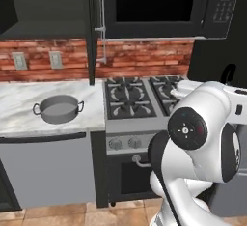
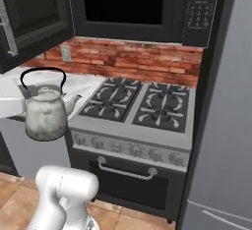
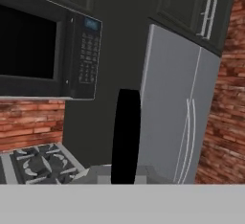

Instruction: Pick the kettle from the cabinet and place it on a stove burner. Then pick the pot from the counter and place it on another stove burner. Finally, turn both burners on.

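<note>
The kettle hangs in the air at about 9 o'clock of the stove burners (off the range's front left corner), the gripper clamped shut on its black handle. The pot sits on the counter, well apart at the burners' 9 o'clock.

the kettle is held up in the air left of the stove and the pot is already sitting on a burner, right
Not quite. The pot is not on a burner: the left base view shows it on the marble counter, left of the stove. The rest holds: the kettle hangs in the air left of the stove.
</note>
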